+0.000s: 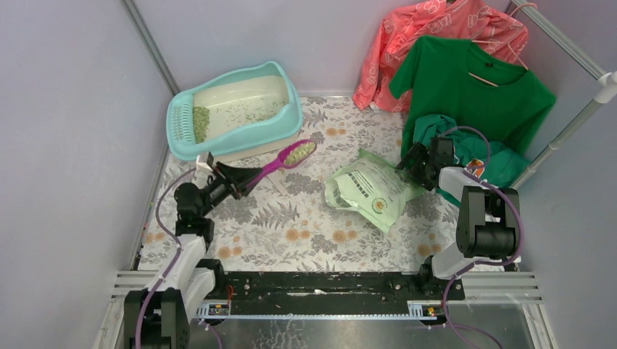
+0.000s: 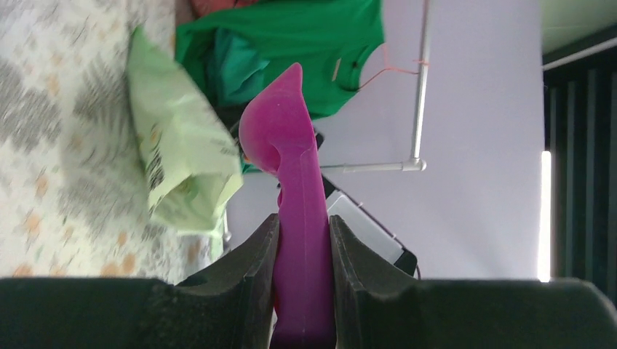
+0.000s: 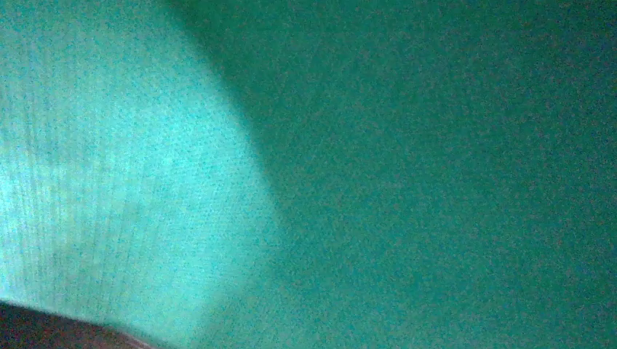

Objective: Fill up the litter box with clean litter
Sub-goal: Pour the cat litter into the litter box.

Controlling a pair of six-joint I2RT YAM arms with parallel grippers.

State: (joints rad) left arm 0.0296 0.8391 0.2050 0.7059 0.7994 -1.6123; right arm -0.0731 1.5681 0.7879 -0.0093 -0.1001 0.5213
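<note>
The turquoise-rimmed litter box [image 1: 247,138] stands at the far left. It holds a thin scatter of clean litter [image 1: 255,113] in its cream basin and a heap beside the slotted grate [image 1: 200,123]. My left gripper [image 1: 239,178] is shut on the handle of a purple scoop [image 1: 280,163]. The scoop's bowl carries pale-green litter [image 1: 299,152] just in front of the box. In the left wrist view the fingers [image 2: 251,254] clamp the scoop handle [image 2: 302,218]. My right gripper [image 1: 413,163] sits at the right edge of the light green bag [image 1: 371,189]; its jaws are not readable.
A green shirt [image 1: 473,87] and a coral garment [image 1: 436,29] hang on a rack at the back right, with teal cloth [image 1: 480,156] bunched below. That teal cloth [image 3: 364,145] fills the right wrist view. The bag also shows in the left wrist view [image 2: 174,145]. Grey walls close both sides.
</note>
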